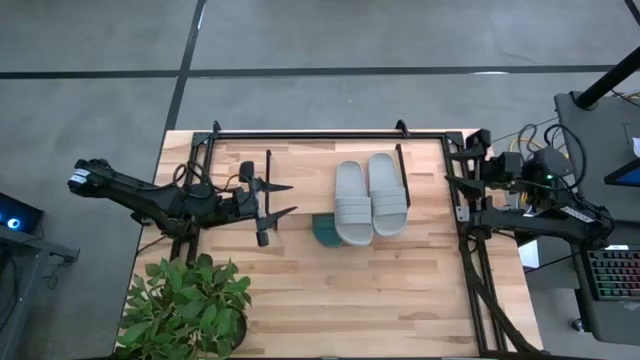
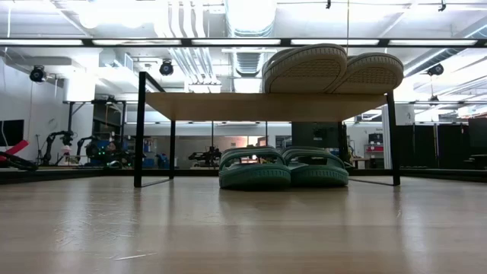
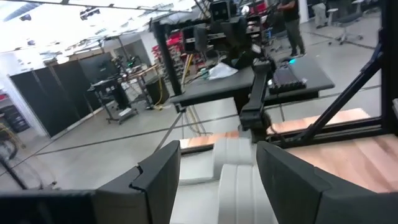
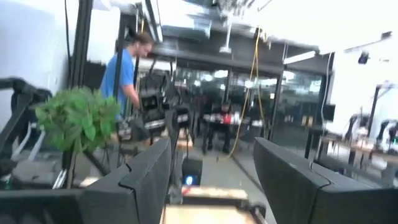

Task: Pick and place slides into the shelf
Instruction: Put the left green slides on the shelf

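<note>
Slides lay in two pairs at the shelf (image 2: pixel 266 106): the two pale grey slides (image 1: pixel 370 200) rested side by side on its light wooden top board, touching along their inner edges, and the two teal slides (image 2: pixel 281 169) sat side by side on the table (image 1: pixel 380 290) beneath it, between the thin black legs. From above, only one teal edge showed past the board beside a grey toe end. The left gripper (image 1: pixel 280 200) hovered over the table, reaching over the shelf's left end, its fingers spread and empty, pointing toward the grey pair. The right gripper (image 4: pixel 214 180) was drawn back at the right side of the table frame, its two fingers also spread with nothing between them. A potted plant (image 1: pixel 185 305) stood at the table's near left corner, clear of the shelf. Judged from how everything lay, all four sandals seemed already placed and little of the job appeared to be left. Being foam, each sandal would likely be light and soft, yielding under a pinch and springing back, with a matte surface that should not slip much. The wide strap arching over the footbed looked the surest hold, one finger sliding under it; pinching the sole's thick side edge would be the alternative, though the foam could bend there.
</note>
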You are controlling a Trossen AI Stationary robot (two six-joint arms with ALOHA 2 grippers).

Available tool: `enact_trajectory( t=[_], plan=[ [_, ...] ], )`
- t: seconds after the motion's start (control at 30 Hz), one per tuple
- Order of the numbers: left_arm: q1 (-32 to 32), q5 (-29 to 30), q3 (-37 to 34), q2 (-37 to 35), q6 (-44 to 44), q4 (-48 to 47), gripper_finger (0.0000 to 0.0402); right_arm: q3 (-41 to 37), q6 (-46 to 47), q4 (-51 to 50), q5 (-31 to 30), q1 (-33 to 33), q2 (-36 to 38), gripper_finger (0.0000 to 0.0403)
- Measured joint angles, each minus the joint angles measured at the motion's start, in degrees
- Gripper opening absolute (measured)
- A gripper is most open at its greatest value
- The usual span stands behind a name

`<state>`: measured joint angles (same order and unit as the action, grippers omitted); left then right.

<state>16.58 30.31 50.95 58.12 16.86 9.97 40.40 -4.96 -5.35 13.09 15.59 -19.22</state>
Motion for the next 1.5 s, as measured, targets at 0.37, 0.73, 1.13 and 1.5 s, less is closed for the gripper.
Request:
enact_trajectory(
  t=[0.37,0.73,1.13,1.5],
  plan=[
    [0.0,1.9,-6.3,-2.8,0.0,3.4,0.0196,-0.7,-1.5,-7.7,0.4,-0.1,0.1,0.0219],
    [0.1,9.7,-6.3,-2.4,0.0,3.3,0.0196,0.3,-0.8,-3.5,2.3,-8.3,-0.6,0.0219],
    [0.1,9.3,-6.2,-6.4,0.0,3.0,0.0196,12.2,-7.7,-10.7,-4.1,-17.8,-13.6,0.0219],
    [0.1,11.7,-6.4,-5.7,-2.4,6.1,0.0196,25.8,-10.7,-23.2,-18.1,-29.2,-25.9,0.0219]
  ],
)
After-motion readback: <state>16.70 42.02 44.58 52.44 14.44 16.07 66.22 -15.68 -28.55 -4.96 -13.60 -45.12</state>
